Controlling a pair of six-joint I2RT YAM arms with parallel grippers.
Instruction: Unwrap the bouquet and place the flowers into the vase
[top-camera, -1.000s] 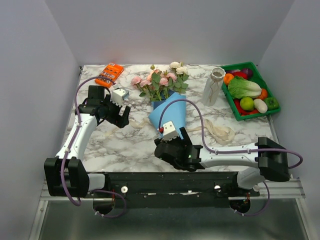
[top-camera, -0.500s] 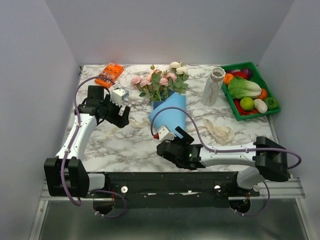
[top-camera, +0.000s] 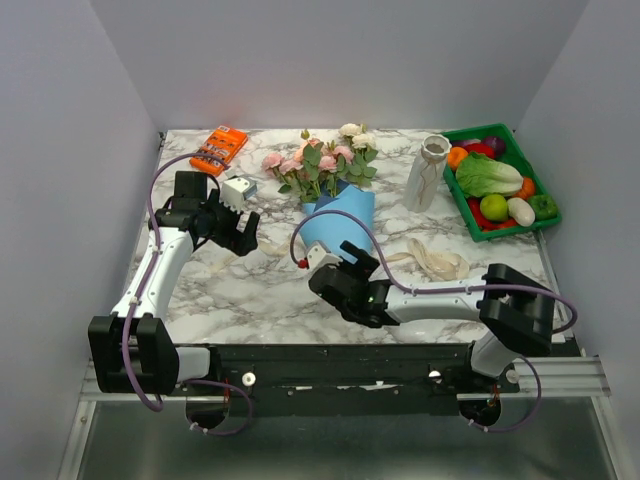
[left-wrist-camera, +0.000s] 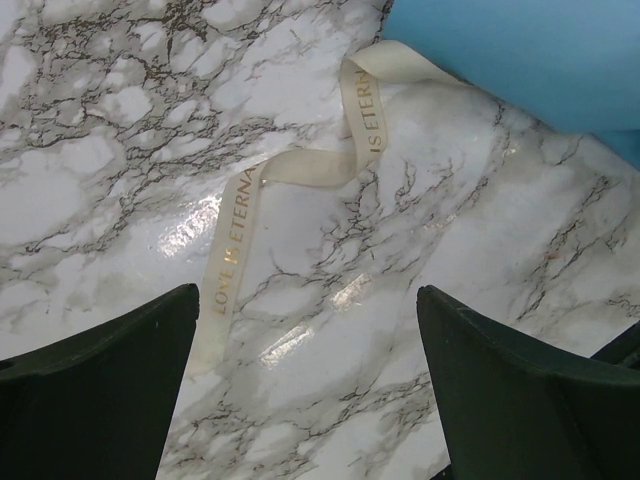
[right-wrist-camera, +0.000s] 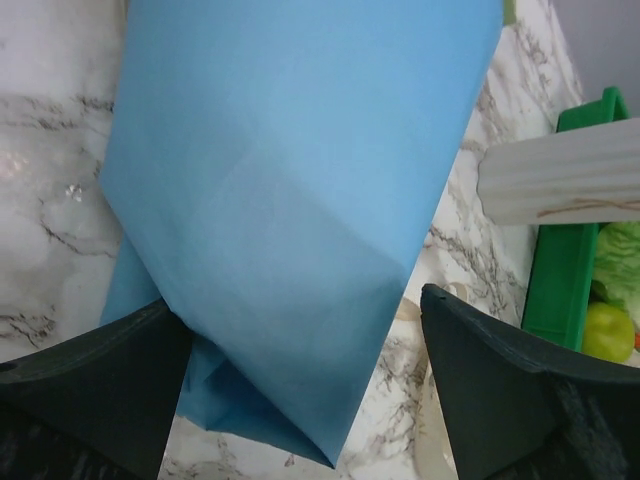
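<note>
Bouquet (top-camera: 332, 195) around the middle of the table (top-camera: 250, 295), somewhat nearer the far edge. Flowers (top-camera: 320, 160) fanned toward the far edge, pink blooms on the left, cream ones on the right, stems inside the blue paper cone (top-camera: 340, 220), narrow end toward the near edge.

Cream ribbon (left-wrist-camera: 300, 170) loose and flat on the marble, gold lettering along it, one end running up to the paper's edge. Left jaws spread wide well above the table near that ribbon, pinching nothing.

Right jaws spread wide as well, over the cone's narrow end, blue paper between them in the right wrist view; touching the paper or not, hard to tell.

Vase (top-camera: 427, 172) upright toward the far right corner, apart from the bouquet, just beside the green tray (top-camera: 480, 129) of toy vegetables. Pale crumpled heap (top-camera: 437, 263), probably more ribbon, on the table between the cone and the right edge. Orange packet (top-camera: 219, 147) at the far left corner.
</note>
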